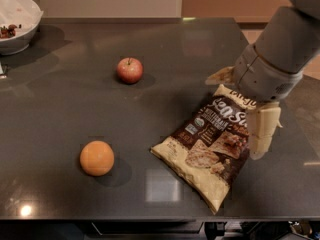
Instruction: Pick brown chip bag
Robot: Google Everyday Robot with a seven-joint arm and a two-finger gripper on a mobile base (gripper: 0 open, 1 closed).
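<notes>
A dark grey surface (65, 109) seen from above and in front, with a robot arm (282, 49) reaching in from the upper right. The brown chip bag (210, 144) lies flat on the right half of the surface, set at a slant: its top end points toward the upper right and its bottom corner points toward the near edge. The bag has a dark brown centre with white lettering and chip pictures, and cream-tan edges. The tool (232, 117) sits over the bag's top end with its two cream fingers (262, 129) spread wide apart. One finger sticks out to the left just above the bag's top corner, and the other hangs down along the bag's right edge. The grey wrist hides the top edge of the bag, and whether either finger touches the bag cannot be told. A red apple (130, 70) rests well to the left of the bag, toward the back. An orange (97, 158) sits at the front left. A white bowl (20, 36) stands in the far left corner.
</notes>
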